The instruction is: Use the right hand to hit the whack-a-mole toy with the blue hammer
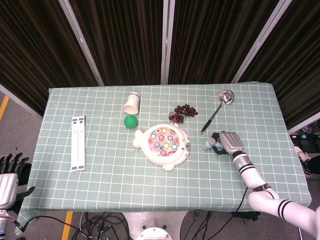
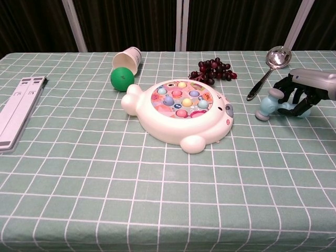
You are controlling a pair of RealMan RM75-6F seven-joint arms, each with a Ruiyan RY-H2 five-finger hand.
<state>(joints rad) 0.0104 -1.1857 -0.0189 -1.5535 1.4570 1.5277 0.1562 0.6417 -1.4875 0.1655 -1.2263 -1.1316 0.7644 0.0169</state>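
The whack-a-mole toy (image 1: 163, 144) (image 2: 178, 113), a white fish-shaped body with coloured pegs, lies mid-table. To its right lies the blue hammer (image 1: 207, 145) (image 2: 265, 106), its head pointing toward the toy and resting on the cloth. My right hand (image 1: 228, 142) (image 2: 303, 92) sits over the handle with its fingers curled around it. My left hand (image 1: 8, 172) hangs beside the table's left front corner, fingers apart and holding nothing; only the head view shows it.
A paper cup (image 1: 132, 103) (image 2: 127, 58) lies on its side behind a green ball (image 1: 130, 121) (image 2: 121, 78). Grapes (image 1: 184, 112) (image 2: 212, 71) and a metal ladle (image 1: 215, 112) (image 2: 268, 65) lie behind the toy and hammer. A white flat bar (image 1: 78, 142) (image 2: 18, 110) lies at the left.
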